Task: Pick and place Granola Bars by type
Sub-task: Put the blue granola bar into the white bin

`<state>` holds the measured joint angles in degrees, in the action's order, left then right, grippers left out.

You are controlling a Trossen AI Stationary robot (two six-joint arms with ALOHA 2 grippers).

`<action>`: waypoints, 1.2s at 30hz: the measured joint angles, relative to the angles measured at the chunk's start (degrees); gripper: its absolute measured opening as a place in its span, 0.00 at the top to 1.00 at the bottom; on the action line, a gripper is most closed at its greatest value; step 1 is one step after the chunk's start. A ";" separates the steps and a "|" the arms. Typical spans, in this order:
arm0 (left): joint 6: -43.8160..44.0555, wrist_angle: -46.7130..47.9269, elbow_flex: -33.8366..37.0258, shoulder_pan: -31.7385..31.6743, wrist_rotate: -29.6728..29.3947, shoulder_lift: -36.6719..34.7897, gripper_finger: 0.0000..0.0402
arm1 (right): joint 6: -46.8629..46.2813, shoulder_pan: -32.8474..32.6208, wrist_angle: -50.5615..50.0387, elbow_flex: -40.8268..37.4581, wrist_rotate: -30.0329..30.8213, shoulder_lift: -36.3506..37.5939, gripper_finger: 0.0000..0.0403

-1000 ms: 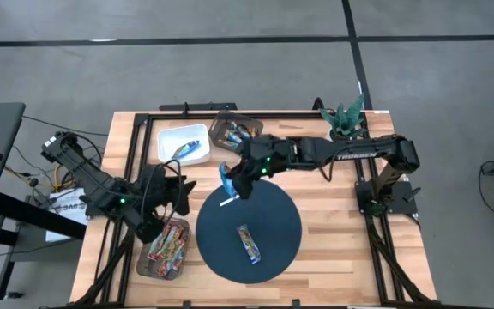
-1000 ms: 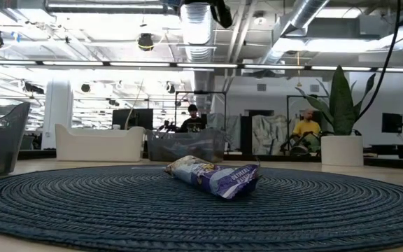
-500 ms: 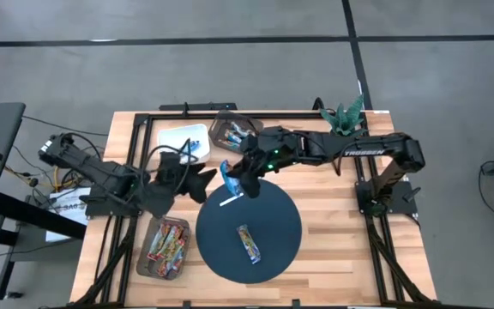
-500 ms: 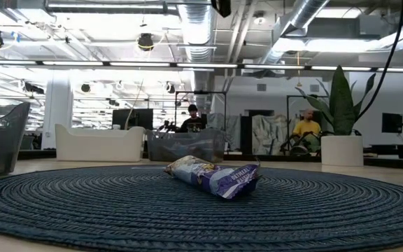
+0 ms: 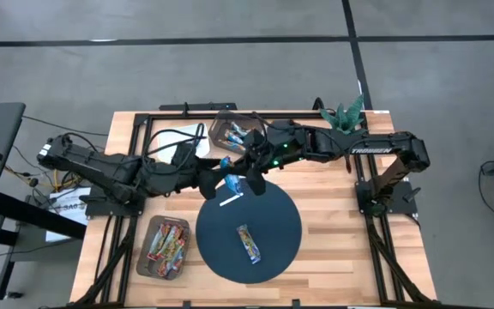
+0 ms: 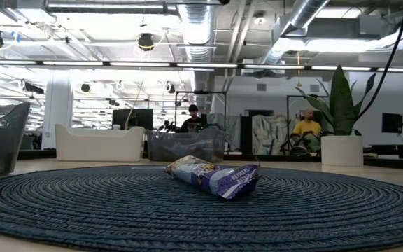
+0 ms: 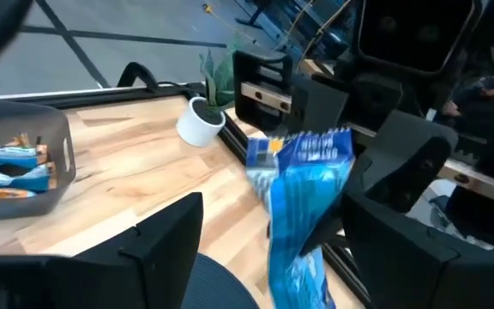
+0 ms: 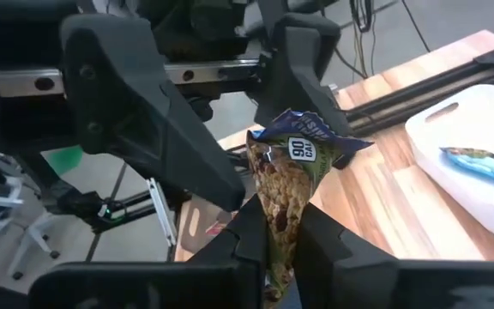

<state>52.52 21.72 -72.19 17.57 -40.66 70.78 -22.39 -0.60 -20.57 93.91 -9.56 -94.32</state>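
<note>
My right gripper (image 5: 247, 176) is shut on a blue-wrapped granola bar (image 5: 230, 178) above the far edge of the round dark mat (image 5: 268, 210). My left gripper (image 5: 215, 177) is open. Its two fingers (image 8: 127, 112) stand on either side of the bar's free end (image 7: 303, 159), apart from it. Another bar (image 5: 247, 243) lies flat on the mat and also shows in the low view (image 6: 212, 176). A thin white strip (image 5: 228, 202) lies at the mat's far left edge. My right gripper pinches one end of the bar (image 8: 274, 225) between its two fingers. The fingers come roughly level from the table's right. The bar sticks out past the fingertips toward my left gripper, lifted clear of the table and the mat.
A dark bin (image 5: 234, 130) with blue bars stands at the far middle. A white tray (image 8: 478, 137) beside it holds a blue bar. A mesh bin (image 5: 165, 249) with red and orange bars stands at the near left. A potted plant (image 5: 343, 118) stands at the far right.
My left gripper has gone from between the white tray and the mesh bin toward the table's far and right sides, up to the bar held by my right gripper, and now brackets its free end. My right gripper has kept hold of the bar, staying above the mat's far edge.
</note>
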 joint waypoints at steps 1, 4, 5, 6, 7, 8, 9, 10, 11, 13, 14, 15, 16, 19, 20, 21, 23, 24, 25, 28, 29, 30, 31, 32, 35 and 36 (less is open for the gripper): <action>-0.08 -0.45 -0.01 -0.51 0.34 0.38 0.33 | 0.00 0.00 -0.06 0.00 -0.39 -0.02 0.94; -0.75 -0.64 -0.01 -1.37 1.76 0.49 0.36 | -0.01 0.07 -0.49 -0.02 -0.86 -0.04 0.94; -1.17 -0.97 -0.01 -1.57 2.52 0.46 0.38 | -0.01 0.05 -0.49 -0.02 -0.85 -0.04 0.94; -1.41 -1.20 -0.01 -1.68 2.92 0.46 0.40 | -0.02 0.03 -0.49 -0.02 -0.86 -0.04 0.94; -1.77 -1.35 -0.01 -1.73 2.91 0.50 0.44 | -0.02 0.02 -0.49 -0.02 -0.87 -0.04 0.94; -2.26 -1.53 -0.01 -1.79 2.91 0.51 0.47 | -0.02 0.01 -0.48 -0.02 -0.85 -0.07 0.94; -2.61 -1.82 -0.01 -1.81 2.95 0.51 0.51 | -0.04 0.02 -0.42 -0.02 -0.81 -0.09 0.94; -2.86 -2.13 -0.01 -1.83 2.92 0.51 0.55 | -0.07 0.05 -0.40 -0.02 -0.79 -0.09 0.93; -3.22 -2.23 -0.01 -1.84 2.92 0.48 0.59 | -0.05 0.07 -0.35 -0.02 -0.79 -0.09 0.93; -3.51 -2.06 -0.01 -1.84 2.89 0.44 0.68 | -0.08 0.07 -0.33 -0.02 -0.79 -0.11 0.93; -3.51 -2.00 -0.01 -1.84 2.92 0.46 0.72 | -0.09 0.03 -0.33 -0.02 -0.77 -0.11 0.93; -3.61 -1.97 -0.01 -1.84 2.89 0.44 0.76 | -0.09 0.02 -0.32 -0.02 -0.77 -0.11 0.93; -4.09 -1.97 -0.01 -1.84 2.80 0.44 0.80 | -0.09 0.02 -0.27 -0.02 -0.77 -0.11 0.94; -5.28 -2.03 -0.01 -1.84 2.05 0.46 0.89 | -0.11 0.07 -0.19 -0.02 -0.67 -0.11 0.94; -5.49 -2.03 -0.01 -1.82 1.80 0.46 0.90 | -0.12 0.07 -0.13 -0.02 -0.62 -0.13 0.93; -5.68 -2.04 -0.01 -1.82 1.66 0.46 0.91 | -0.13 0.07 -0.11 -0.02 -0.64 -0.13 0.93; -6.04 -2.03 -0.01 -1.82 1.58 0.46 0.92 | -0.13 0.07 -0.11 -0.02 -0.63 -0.13 0.92; -6.04 -2.01 -0.01 -1.82 1.54 0.47 0.91 | -0.12 0.07 -0.11 -0.04 -0.64 -0.15 0.91; -6.05 -1.99 -0.01 -1.82 1.52 0.49 0.91 | -0.09 0.07 -0.16 -0.03 -0.65 -0.15 0.91; -6.28 -1.81 -0.01 -1.82 1.46 0.53 0.90 | 2.23 0.07 -0.65 -0.02 -0.75 -0.15 0.88; -6.55 -1.73 -0.01 -1.84 1.44 0.55 0.89 | 3.24 0.04 -1.01 -0.02 -0.77 -0.15 0.86; -6.83 -1.56 -0.01 -1.84 1.36 0.57 0.89 | 4.17 0.04 -1.61 -0.02 -0.80 -0.15 0.84; -6.85 -1.20 -0.01 -1.84 1.16 0.60 0.89 | 5.02 0.04 -2.34 0.00 -0.86 -0.15 0.81; -6.85 -0.76 -0.01 -1.88 0.86 0.60 0.90 | 5.84 0.10 -3.16 0.00 -0.99 -0.15 0.78; -6.25 1.65 -0.01 -2.38 -0.80 0.60 0.92 | 6.39 1.01 -6.51 0.00 -1.68 0.07 0.65; -5.57 2.90 -0.01 -2.56 -1.45 0.60 0.92 | 6.38 1.42 -7.68 0.00 -1.67 0.23 0.61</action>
<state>46.95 24.62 -72.20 15.01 -42.11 71.37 -16.01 0.82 -28.25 93.91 -11.22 -94.10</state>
